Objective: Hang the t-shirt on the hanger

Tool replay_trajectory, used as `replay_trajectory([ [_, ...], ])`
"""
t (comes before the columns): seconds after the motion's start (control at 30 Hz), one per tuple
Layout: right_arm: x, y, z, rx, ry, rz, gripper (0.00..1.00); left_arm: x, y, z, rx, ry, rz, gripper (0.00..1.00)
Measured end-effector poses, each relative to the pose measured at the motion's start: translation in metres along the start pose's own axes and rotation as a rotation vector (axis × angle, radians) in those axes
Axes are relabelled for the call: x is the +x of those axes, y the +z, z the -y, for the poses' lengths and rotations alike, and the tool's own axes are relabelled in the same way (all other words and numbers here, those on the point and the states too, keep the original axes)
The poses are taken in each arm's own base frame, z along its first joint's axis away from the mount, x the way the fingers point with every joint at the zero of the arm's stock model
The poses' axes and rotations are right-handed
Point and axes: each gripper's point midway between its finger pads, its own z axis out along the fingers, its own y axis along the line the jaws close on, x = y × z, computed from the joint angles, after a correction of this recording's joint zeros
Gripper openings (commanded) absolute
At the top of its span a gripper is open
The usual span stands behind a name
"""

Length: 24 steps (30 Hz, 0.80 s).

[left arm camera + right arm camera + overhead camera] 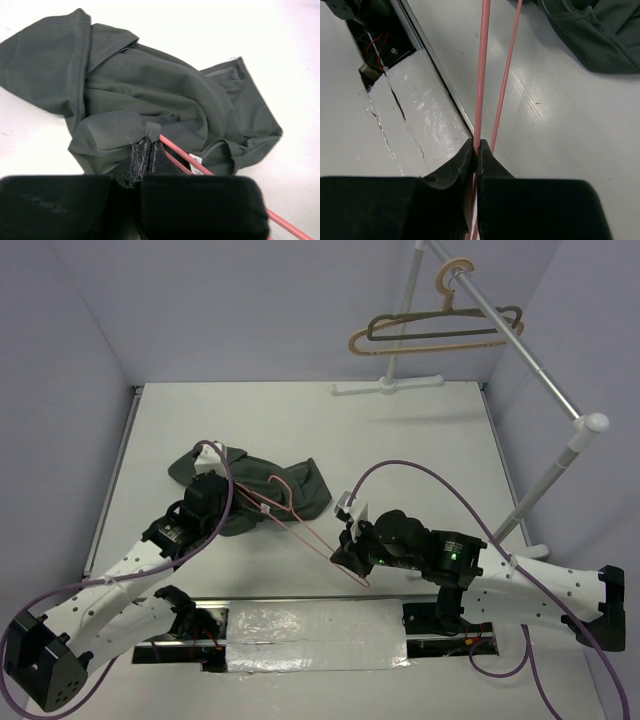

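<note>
The dark grey t-shirt [290, 488] lies crumpled on the white table, left of centre; it also fills the left wrist view [165, 85]. The thin pink hanger [318, 535] runs from under the shirt toward the near right, its hook [279, 483] lying over the fabric. My left gripper [222, 498] is shut on a fold of the t-shirt [115, 131], with the fingertips [152, 150] pressed together beside the pink wire [186, 158]. My right gripper [347, 548] is shut on one end of the hanger [484, 75], its jaws pinching the wire well above the table.
A clothes rack [520, 345] stands at the back right, with a tan hanger [440, 338] and a dark grey hanger [470, 322] on its rail. Its white base [388, 387] sits at the far edge. A taped strip [310, 625] and open slot [380, 35] run along the near edge.
</note>
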Motion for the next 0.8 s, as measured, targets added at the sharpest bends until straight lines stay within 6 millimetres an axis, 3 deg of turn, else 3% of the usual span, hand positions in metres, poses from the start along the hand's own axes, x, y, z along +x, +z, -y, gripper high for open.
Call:
replay_trajectory([
  [0.2,-0.006,0.009,-0.001,-0.016,-0.006,0.067,0.0,-0.015,-0.015,0.014,0.093,-0.025,0.025,0.0],
  [0.5,-0.018,0.019,-0.013,-0.085,0.002,0.146,0.0,-0.083,-0.046,0.028,0.155,-0.012,0.132,0.0],
  [0.6,-0.025,0.025,-0.016,-0.094,0.002,0.169,0.0,-0.089,-0.049,0.035,0.184,0.006,0.131,0.0],
  [0.8,-0.033,0.047,-0.009,-0.062,-0.002,0.233,0.0,-0.078,-0.055,0.056,0.318,0.043,0.08,0.0],
])
